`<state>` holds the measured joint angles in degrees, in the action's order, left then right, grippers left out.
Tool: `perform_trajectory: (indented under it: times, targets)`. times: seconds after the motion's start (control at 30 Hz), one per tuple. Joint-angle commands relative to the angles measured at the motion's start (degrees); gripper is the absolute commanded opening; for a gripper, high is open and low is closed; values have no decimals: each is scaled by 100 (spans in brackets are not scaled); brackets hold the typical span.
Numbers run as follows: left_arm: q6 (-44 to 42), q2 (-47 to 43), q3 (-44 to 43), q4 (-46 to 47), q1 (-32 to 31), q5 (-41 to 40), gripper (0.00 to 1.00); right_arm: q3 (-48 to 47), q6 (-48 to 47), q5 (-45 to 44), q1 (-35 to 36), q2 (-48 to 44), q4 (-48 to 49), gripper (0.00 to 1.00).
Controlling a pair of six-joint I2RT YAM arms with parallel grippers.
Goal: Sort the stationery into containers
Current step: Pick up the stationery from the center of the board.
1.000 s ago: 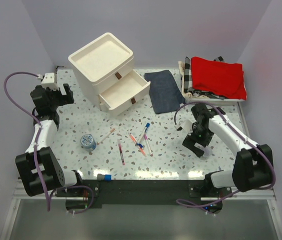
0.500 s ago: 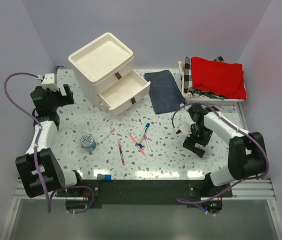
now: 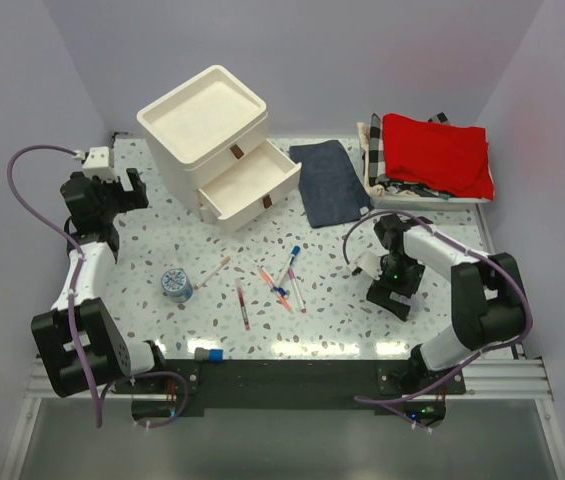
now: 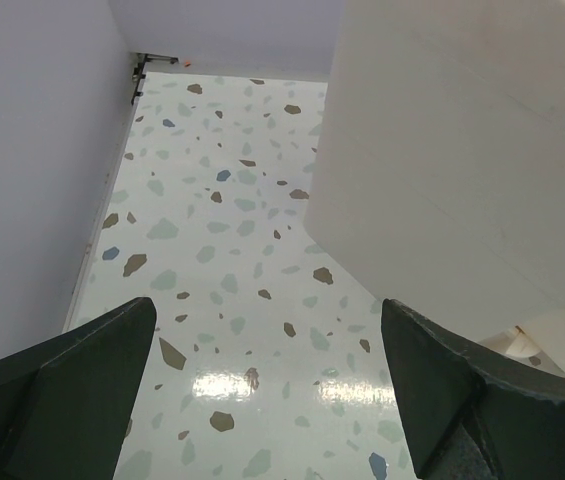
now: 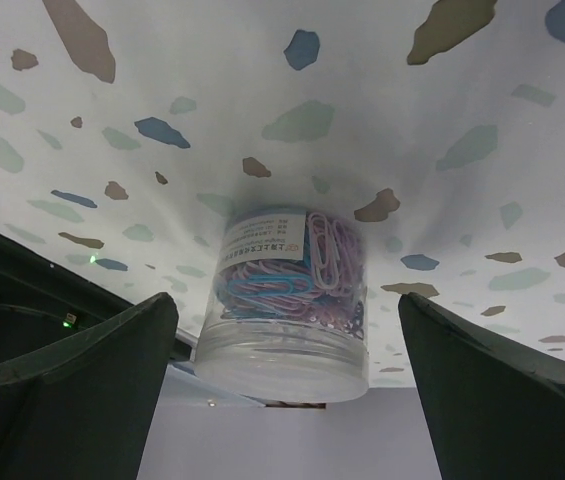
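Little of the sorting looked done. The loose pens (image 3: 282, 280) lay scattered on the speckled table (image 3: 142, 250) in front of the cream drawer unit (image 3: 177, 155), with one red pen (image 3: 243, 305) a little nearer the arms. The blue-white roll (image 3: 176, 284) stood in front of the unit and to its left. The blue-capped stick (image 3: 209, 354) lay farthest from the unit, at the table's near edge. The unit's lower drawer (image 3: 237, 205) was pulled out, and no item showed inside it or on the tray-like top, so nearly everything seemed left to do.

The item in hand appeared to be a clear round tub of paper clips (image 5: 292, 300), well to the right of the unit and nearer the arms. Through its wall showed a tangle of pink, blue, purple and white clips and a small printed label. It stood on the table, and from above the arm partly hid it.

The right gripper (image 3: 393, 293) was low over the tub, its dark fingers (image 5: 72, 390) spread wide to either side and touching nothing. My judgement is that the grasp had not yet been made. The left gripper (image 4: 267, 305) hung just left of the unit, beside its side wall, jaws apart and holding nothing.

A dark blue cloth (image 3: 330, 180) lay just right of the open drawer, and a checkered basket (image 3: 374, 170) of red cloth (image 3: 434, 152) sat beyond that
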<state>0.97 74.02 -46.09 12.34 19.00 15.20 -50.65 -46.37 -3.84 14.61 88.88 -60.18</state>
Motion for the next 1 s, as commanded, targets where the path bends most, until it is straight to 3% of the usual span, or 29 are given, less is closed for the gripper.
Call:
perform_trajectory:
  times: [0.0, 0.37, 0.47, 0.5, 0.57, 0.77, 0.97]
  targets:
    - [61, -195, 73, 146, -20, -17, 100, 126, -153, -249, -11, 6, 42, 94]
    - [87, -212, 188, 208, -20, 0, 100, 73, -13, -364, -11, 191, 384, 74]
    - [87, -204, 188, 208, -11, 18, 100, -154, 14, -171, -2, 103, 306, 53]
    - [87, -195, 179, 208, -11, 18, 100, -260, 23, -118, -11, 60, 123, 42]
    - [79, -195, 170, 216, -11, 0, 100, -681, 49, -12, -2, -125, -176, 35]
    - [96, -142, 205, 330, -20, 18, 100, -2324, 93, 374, 59, -451, -696, 33]
    - [122, -54, 100, 392, -20, 44, 100, -3994, 444, 1077, 226, -73, -372, 31]
